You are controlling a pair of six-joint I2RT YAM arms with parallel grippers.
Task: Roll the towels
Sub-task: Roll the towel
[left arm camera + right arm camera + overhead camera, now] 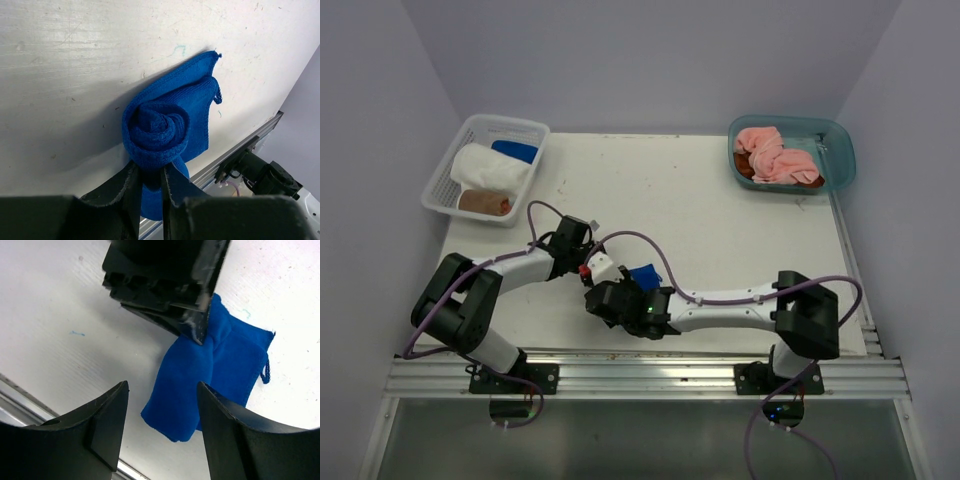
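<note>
Nothing legible shows in any view. The only marks are a faint teal scribble on the worktop above the cloth in the left wrist view, and a small blue dash at the left of the right wrist view. Both are too slight to read as letters.

The blue towel lies at lower centre of the overhead frame, where only one corner shows past the two wrists. From the left wrist it is a tight spiral roll with a loose flap and a loop tag trailing to the upper right. The left fingers are narrow and pinch the roll's lower end, which they partly hide. The right fingers stand wide apart with nothing between them, the towel beyond their gap.

At upper left, the mesh basket holds a white bundle, a blue cloth half covered by it, and a brown one. At upper right, the teal tub holds crumpled pink towels over a brown cloth that is mostly buried.
</note>
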